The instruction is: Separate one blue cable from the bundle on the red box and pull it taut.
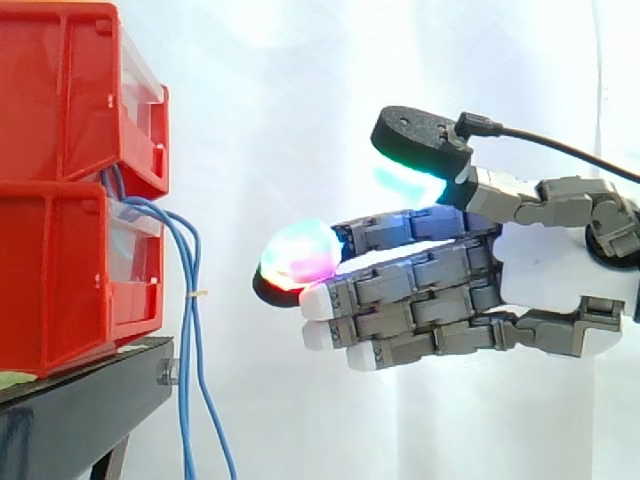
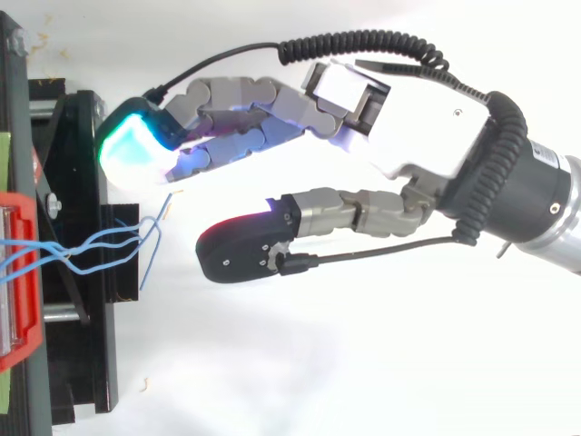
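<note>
Side view: hand (image 1: pixel 545 265) short of bundle, fingers straight, thumb lifted apart, holding nothing. Blue cables (image 1: pixel 188 300) hang loose from gap between red bins (image 1: pixel 60 270). Ease in, pinch outermost strand where strands fan apart, draw back slowly

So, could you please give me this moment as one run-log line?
cables: slack, hanging from red bins, none separated | hand: open, fingers straight, short of cables | phase: pre-grasp

Upper bin (image 1: pixel 60 90) sits on lower bin (image 1: pixel 60 280), on the stand (image 1: pixel 80 400). Cable bundle (image 1: pixel 190 340) hangs from between them; hand (image 1: pixel 545 265) at 3 o'clock, apart.
</note>
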{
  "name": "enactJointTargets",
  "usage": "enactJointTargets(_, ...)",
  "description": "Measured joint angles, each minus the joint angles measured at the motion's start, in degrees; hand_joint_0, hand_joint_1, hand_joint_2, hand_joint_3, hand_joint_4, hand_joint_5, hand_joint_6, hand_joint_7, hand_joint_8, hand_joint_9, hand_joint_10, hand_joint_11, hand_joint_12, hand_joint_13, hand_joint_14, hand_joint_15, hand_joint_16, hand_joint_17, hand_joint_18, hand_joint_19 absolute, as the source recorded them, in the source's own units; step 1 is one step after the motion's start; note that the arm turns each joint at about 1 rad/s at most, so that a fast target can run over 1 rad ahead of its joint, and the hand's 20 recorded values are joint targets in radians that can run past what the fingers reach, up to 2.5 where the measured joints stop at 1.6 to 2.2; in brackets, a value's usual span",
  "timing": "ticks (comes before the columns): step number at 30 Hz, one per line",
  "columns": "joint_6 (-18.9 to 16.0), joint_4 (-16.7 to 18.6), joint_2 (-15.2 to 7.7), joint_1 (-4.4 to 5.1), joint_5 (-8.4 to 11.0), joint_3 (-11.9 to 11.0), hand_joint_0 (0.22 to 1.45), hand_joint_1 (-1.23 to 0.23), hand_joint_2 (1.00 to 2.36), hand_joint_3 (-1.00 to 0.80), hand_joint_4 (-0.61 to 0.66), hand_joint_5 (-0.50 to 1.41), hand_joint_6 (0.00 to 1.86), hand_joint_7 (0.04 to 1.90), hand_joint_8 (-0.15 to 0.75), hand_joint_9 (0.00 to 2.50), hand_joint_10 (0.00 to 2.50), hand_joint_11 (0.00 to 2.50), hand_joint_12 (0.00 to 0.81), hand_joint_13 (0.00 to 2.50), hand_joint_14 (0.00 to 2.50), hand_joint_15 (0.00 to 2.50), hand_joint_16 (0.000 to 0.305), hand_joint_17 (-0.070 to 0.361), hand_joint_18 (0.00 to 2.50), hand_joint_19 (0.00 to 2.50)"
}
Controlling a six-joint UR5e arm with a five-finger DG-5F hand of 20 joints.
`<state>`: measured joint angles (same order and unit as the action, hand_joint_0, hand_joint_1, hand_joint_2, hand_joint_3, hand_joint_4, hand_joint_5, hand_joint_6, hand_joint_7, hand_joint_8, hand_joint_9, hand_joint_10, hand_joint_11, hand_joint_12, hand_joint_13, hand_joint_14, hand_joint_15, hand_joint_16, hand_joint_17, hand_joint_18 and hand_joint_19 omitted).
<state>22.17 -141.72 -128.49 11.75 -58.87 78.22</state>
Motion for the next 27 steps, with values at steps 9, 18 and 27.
enactJointTargets(9, -3.21, -3.76, 0.4, 0.37, 1.83, -0.04, 0.51, -0.57, 1.0, -0.49, 0.2, -0.16, 0.5, 0.7, 0.215, 0.72, 0.0, 0.0, 0.366, 0.47, 0.01, 0.16, 0.047, 0.105, 0.21, 0.4)
enactJointTargets(18, -14.46, -15.65, 5.47, 0.1, -2.82, -0.01, 0.51, -0.57, 1.0, -0.48, 0.2, -0.16, 0.5, 0.71, 0.217, 0.74, 0.0, 0.0, 0.369, 0.49, 0.01, 0.17, 0.047, 0.106, 0.24, 0.41)
enactJointTargets(27, -14.97, -26.05, 7.32, -0.32, -3.87, 1.14, 0.51, -0.57, 1.0, -0.48, 0.2, -0.16, 0.5, 0.71, 0.219, 0.75, 0.0, 0.0, 0.372, 0.5, 0.01, 0.17, 0.047, 0.107, 0.26, 0.42)
